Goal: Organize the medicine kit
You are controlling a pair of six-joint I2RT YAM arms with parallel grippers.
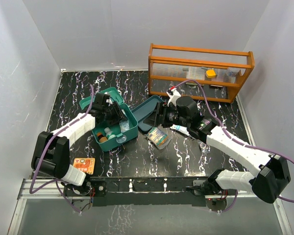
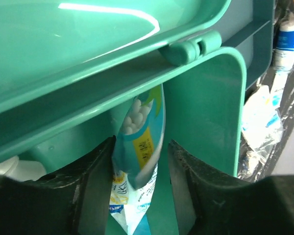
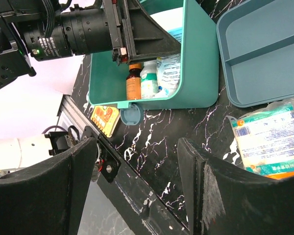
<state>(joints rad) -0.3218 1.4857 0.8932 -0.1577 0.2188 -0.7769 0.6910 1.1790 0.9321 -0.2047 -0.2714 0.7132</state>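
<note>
The teal medicine kit (image 1: 132,128) stands open at centre left, lid (image 1: 99,97) tipped back; its darker insert tray (image 1: 148,113) lies on the table to its right. Inside the box are a brown bottle (image 3: 134,84) and a white bottle (image 3: 149,81). My left gripper (image 1: 118,116) reaches into the box. In the left wrist view its fingers (image 2: 95,186) stand either side of a blue-and-white packet (image 2: 142,132), with a gap on the right side. My right gripper (image 1: 160,117) hovers open and empty by the tray; it also shows in the right wrist view (image 3: 137,166).
Clear medicine packets (image 1: 159,137) lie in front of the tray. An orange card (image 1: 84,165) lies near the front left edge. The orange slatted rack (image 1: 200,71) stands at the back right with small items on its shelves. White walls enclose the table.
</note>
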